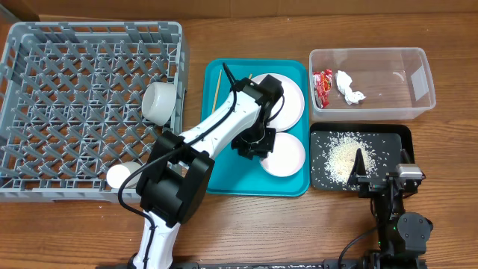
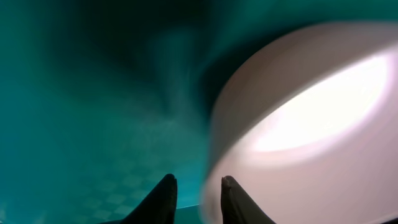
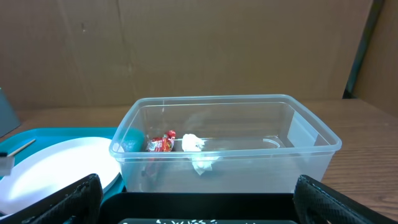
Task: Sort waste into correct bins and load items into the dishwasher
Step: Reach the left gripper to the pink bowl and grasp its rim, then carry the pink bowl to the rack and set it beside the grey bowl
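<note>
My left gripper (image 1: 252, 143) is down on the teal tray (image 1: 224, 168), at the left rim of a smaller round white-pink dish (image 1: 287, 155). In the left wrist view its fingers (image 2: 196, 190) are nearly closed, with the dish's rim (image 2: 298, 124) between them. The large plate (image 1: 293, 104) lies behind it, partly under the arm. Chopsticks (image 1: 216, 88) lie on the tray's left. A white bowl (image 1: 159, 102) and a small cup (image 1: 119, 174) are at the grey rack (image 1: 67, 112). The wrapper (image 1: 323, 86) and tissue (image 1: 349, 88) lie in the clear tub (image 1: 418, 75). My right gripper (image 1: 377, 179) is open and empty.
Rice (image 1: 340, 153) covers the black tray (image 1: 399, 138). In the right wrist view the open fingers (image 3: 196, 199) sit at the near end of the black tray (image 3: 199, 208). The clear tub (image 3: 311, 149) stands just beyond it, and a plate (image 3: 56, 165) is to the left.
</note>
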Action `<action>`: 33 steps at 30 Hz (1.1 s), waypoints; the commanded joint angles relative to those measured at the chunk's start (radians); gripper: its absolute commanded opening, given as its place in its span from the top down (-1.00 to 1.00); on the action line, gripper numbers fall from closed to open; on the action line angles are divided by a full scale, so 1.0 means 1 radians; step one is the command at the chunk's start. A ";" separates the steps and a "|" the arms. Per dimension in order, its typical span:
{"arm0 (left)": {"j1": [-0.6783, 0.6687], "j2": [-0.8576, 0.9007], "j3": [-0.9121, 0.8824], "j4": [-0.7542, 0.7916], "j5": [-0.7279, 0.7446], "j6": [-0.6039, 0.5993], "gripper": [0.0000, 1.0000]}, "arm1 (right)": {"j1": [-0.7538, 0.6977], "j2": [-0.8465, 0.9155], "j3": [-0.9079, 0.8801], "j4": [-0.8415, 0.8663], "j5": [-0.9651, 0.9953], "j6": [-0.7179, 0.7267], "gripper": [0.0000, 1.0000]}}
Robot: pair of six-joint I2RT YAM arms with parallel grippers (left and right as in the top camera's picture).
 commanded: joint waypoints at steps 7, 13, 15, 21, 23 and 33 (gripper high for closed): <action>-0.005 -0.016 0.090 -0.071 -0.045 -0.012 0.91 | -0.003 -0.012 -0.011 0.008 -0.002 -0.001 -1.00; 0.001 -0.016 0.382 -0.409 -0.439 -0.078 0.92 | -0.003 -0.012 -0.011 0.009 -0.002 -0.001 -1.00; 0.018 -0.021 0.494 -0.494 -0.612 -0.086 0.92 | -0.003 -0.012 -0.011 0.009 -0.002 -0.001 -1.00; 0.118 -0.143 0.560 -0.493 -0.815 -0.090 0.92 | -0.003 -0.012 -0.011 0.009 -0.002 -0.001 -1.00; 0.167 -0.182 0.560 -0.493 -0.840 -0.090 0.92 | -0.003 -0.012 -0.011 0.009 -0.002 -0.001 -1.00; 0.525 -0.362 0.356 -0.493 -0.996 -0.098 0.92 | -0.003 -0.012 -0.011 0.009 -0.002 -0.001 -1.00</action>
